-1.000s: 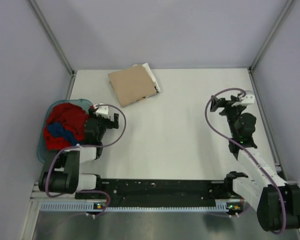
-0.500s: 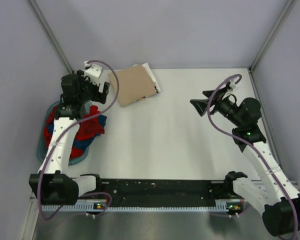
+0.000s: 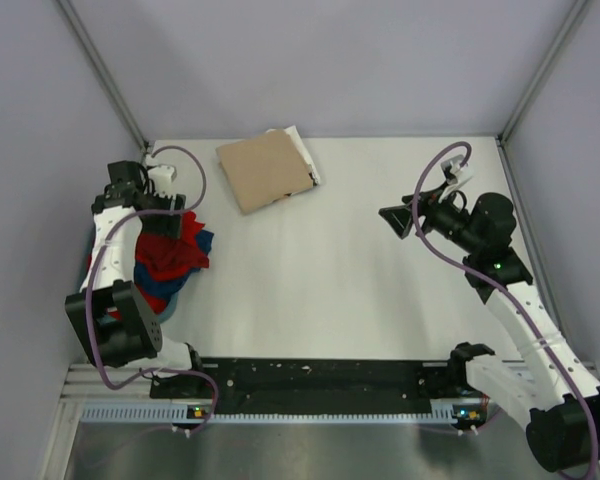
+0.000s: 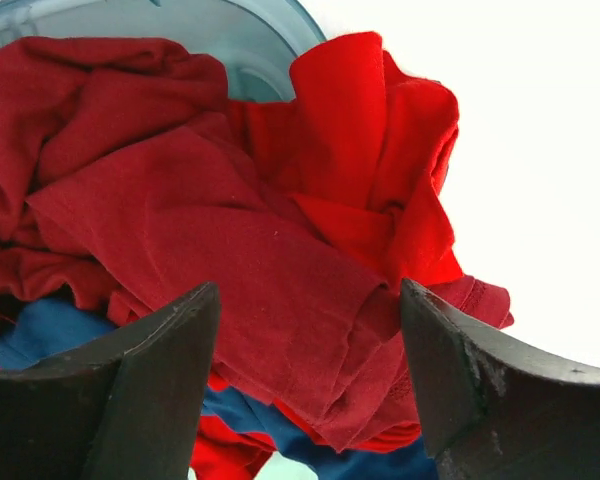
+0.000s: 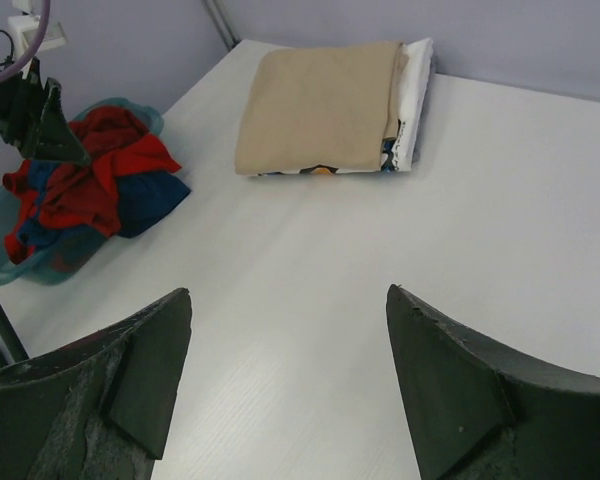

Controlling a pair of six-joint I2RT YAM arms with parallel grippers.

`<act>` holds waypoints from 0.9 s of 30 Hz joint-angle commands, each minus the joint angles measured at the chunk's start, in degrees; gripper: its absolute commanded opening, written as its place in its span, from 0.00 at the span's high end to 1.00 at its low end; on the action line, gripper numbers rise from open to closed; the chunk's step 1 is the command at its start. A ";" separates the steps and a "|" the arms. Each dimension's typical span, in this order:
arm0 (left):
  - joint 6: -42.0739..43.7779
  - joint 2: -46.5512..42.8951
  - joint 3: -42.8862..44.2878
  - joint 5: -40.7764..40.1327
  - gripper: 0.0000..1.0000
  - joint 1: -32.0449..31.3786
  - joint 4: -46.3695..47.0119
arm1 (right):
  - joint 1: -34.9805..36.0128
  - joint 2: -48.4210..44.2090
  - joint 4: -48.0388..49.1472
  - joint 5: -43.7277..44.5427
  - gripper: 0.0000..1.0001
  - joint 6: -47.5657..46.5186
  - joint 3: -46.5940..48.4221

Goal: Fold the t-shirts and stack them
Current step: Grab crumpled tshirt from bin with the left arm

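Note:
A heap of t-shirts [image 3: 165, 255] lies in and over the teal tub [image 5: 10, 265] at the left. A dark red shirt [image 4: 180, 220] is on top, with bright red [image 4: 380, 150] and blue [image 4: 40, 335] cloth around it. My left gripper [image 3: 130, 190] hovers over the heap, its jaws wide apart [image 4: 310, 290] and holding nothing. A folded tan shirt [image 3: 265, 170] lies on a folded white one [image 3: 302, 148] at the back. My right gripper [image 3: 395, 218] is open and empty above the bare table [image 5: 288, 292], facing left.
The tub's wall also shows in the left wrist view [image 4: 240, 40]. Grey walls and metal posts enclose the table on three sides. The white table [image 3: 330, 270] stretches between the arms. The left arm stands close to the left wall.
My left gripper rose from the heap's table side and swung back to the far left over the tub. Cloth now spills over the tub's right rim. My right gripper lifted and turned left.

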 commanded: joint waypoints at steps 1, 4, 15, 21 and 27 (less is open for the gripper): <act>0.28 -0.89 -1.01 -0.79 0.28 -0.02 0.36 | 0.49 -0.49 1.40 -0.32 0.23 0.99 2.18; 0.20 0.34 -0.93 -1.33 0.46 -0.02 0.20 | 0.49 -0.49 1.67 -0.68 0.23 1.26 2.18; -0.24 -4.47 7.05 -6.67 1.00 0.42 -1.31 | 0.41 -1.36 0.97 -0.15 0.23 1.34 2.88; -0.33 -10.99 31.71 -7.57 1.00 0.33 -1.21 | 0.49 -0.66 0.70 -1.20 0.23 2.31 4.64; -4.62 -8.43 68.31 6.90 1.00 -2.03 -3.77 | 0.49 -0.40 1.40 -2.26 0.23 3.71 4.73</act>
